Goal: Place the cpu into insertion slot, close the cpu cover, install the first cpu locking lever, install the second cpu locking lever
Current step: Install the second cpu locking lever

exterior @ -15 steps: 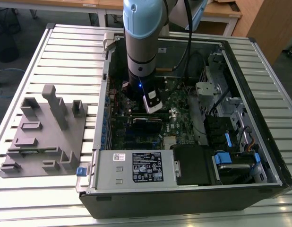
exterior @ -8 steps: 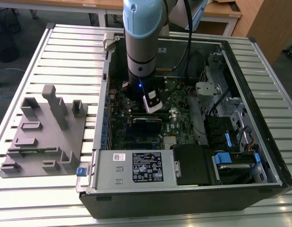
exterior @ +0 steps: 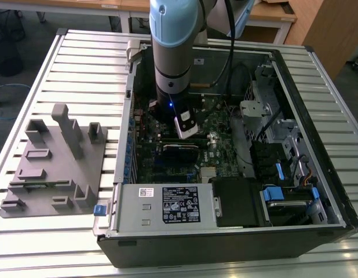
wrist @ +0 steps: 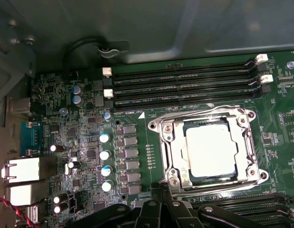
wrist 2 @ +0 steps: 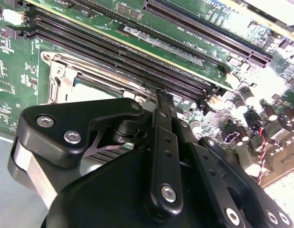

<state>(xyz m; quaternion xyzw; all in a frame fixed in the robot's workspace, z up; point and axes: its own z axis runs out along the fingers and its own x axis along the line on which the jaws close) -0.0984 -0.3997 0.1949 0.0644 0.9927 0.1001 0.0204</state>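
gripper (wrist 2: pixel 162 97) fingers together, empty, just by socket. cpu (wrist: pixel 214 152) seated, cpu cover (wrist: pixel 210 151) down; levers look latched, can't tell for sure.

Slatted metal table (exterior: pixel 80 63) with two loads.
An open computer case (exterior: pixel 225 243) sits toward 3 o'clock; a grey, seemingly plastic fixture tray (exterior: pixel 51 174) lies at 9 o'clock.

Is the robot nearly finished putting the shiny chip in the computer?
Pretty far along, it looks. Done: the cpu sits in the insertion slot, and the cpu cover lies flat around it in the first wrist view. In hand: the tool sits right at the socket's edge, by the wire levers. Whether both levers are hooked down, I cannot tell.
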